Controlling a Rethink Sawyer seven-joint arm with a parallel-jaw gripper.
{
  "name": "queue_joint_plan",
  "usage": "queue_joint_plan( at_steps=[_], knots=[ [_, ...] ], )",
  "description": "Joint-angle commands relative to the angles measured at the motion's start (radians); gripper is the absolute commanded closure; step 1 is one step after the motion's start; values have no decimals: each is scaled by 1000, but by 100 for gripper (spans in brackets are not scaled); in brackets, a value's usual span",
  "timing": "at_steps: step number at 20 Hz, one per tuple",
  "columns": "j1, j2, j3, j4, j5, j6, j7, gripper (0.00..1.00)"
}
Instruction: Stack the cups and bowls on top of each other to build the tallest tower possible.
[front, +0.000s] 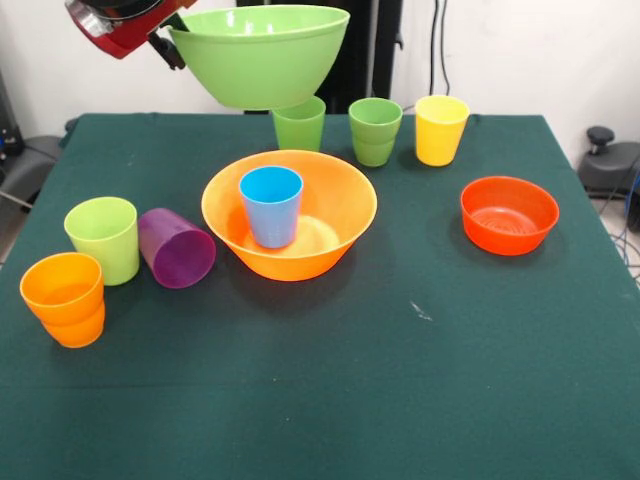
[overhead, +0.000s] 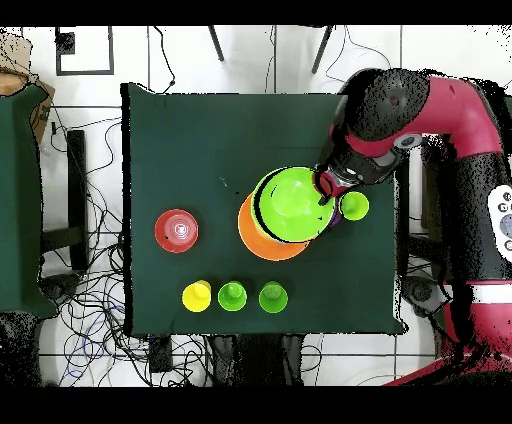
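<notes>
My gripper (front: 168, 42) is shut on the rim of the large lime-green bowl (front: 262, 55), which hangs upright in the air. In the overhead view that lime-green bowl (overhead: 292, 205) hangs over most of the large orange bowl (overhead: 250, 238), with the gripper (overhead: 327, 186) at its rim. The orange bowl (front: 340, 195) sits mid-table with a blue cup (front: 271, 205) upright inside it. Left of it are a lime cup (front: 103, 238), a purple cup (front: 176, 248) on its side and an orange cup (front: 65, 298). The red-orange bowl (front: 509, 215) is at the right.
Along the far edge stand a green cup (front: 300, 126), a darker green cup (front: 375, 130) and a yellow cup (front: 441, 128). From above these show as the yellow cup (overhead: 197, 295) and two green cups (overhead: 232, 295) (overhead: 273, 297). The red-orange bowl (overhead: 176, 230) sits alone.
</notes>
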Motion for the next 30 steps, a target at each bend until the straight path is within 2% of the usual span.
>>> queue_joint_plan(
  at_steps=[1, 8, 12, 30],
  knots=[
    [48, -17, -73, 19, -93, 46, -308, 100],
    [38, 9, -73, 43, -27, 67, -257, 100],
    [31, 8, -77, 60, -18, 88, -255, 100],
    [40, 18, -93, 64, -49, 193, -269, 100]
  ],
)
